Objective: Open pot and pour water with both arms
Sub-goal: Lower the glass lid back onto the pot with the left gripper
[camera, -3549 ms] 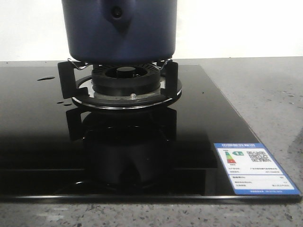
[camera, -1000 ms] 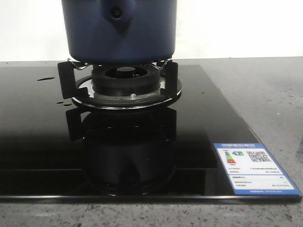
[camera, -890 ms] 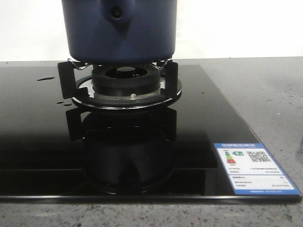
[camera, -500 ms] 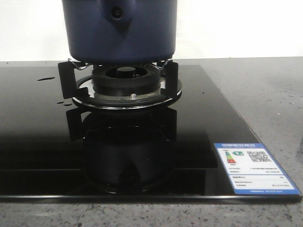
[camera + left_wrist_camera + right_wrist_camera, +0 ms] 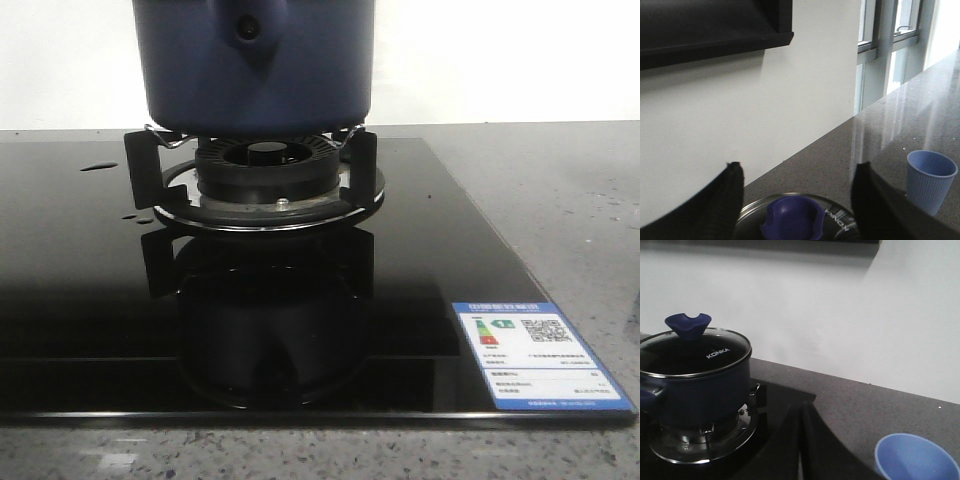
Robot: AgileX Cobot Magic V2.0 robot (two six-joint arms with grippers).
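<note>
1. Large round dark navy-blue pot (image 5: 255,65) sits on the black gas burner (image 5: 262,175) of the glossy black cooktop (image 5: 80,290); glass lid with blue knob (image 5: 688,325) is on.
2. Left gripper (image 5: 797,192) hangs above the lid knob, fingers (image 5: 725,200) spread wide, holding nothing.
3. Right gripper (image 5: 800,450) is beside the pot; its fingers are together.
4. Pale blue ribbed cup (image 5: 931,181) stands on the grey speckled tabletop (image 5: 560,190), apart from the pot.

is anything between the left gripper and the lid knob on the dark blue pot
Nothing visible. The left gripper hangs open with its two black fingers either side of the blue knob on the glass lid of the dark navy-blue pot.
</note>
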